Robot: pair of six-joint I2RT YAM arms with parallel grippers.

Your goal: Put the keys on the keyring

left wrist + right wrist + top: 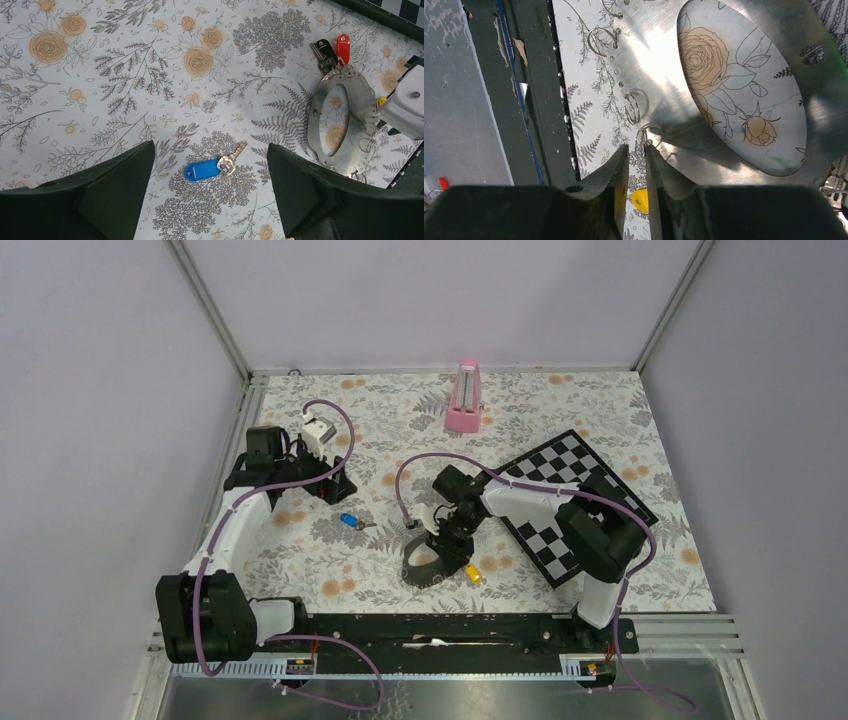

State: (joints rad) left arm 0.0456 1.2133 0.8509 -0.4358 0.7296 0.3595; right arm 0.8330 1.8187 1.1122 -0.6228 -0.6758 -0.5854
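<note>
— What is lying out on the table (310,565)?

— A flowered cloth is covering all of it. The checkerboard (570,462) is lying tilted on the right side, and the right arm (530,502) is reaching across its near corner. The left arm (240,530) is stretching up the left edge. The pink metronome (465,400) is standing upright at the far edge, well apart from the rest.

— And the keyring?

— The keyring (364,100), a flat silver oval plate with holes and small wire rings (636,106) along its rim, is lying near the middle front of the table, under the right gripper (636,150). A red key head (343,47) and a black key head (326,48) are sitting side by side at one end of it.

— What is that gripper doing?

— Its fingers are almost together at one of those little rings at the plate's edge.

— And the left gripper (210,147)?

— It is hovering with its fingers spread wide, gripping nothing. The blue key (204,170) is lying flat on the cloth below the gap between them, touching neither finger, and well to the left of the keyring.

— The yellow key?

— The yellow key (640,197) is lying on the cloth just beside the keyring, on its right in the top view. In the right wrist view only its head is showing, through the gap between the slightly open fingers.
</note>
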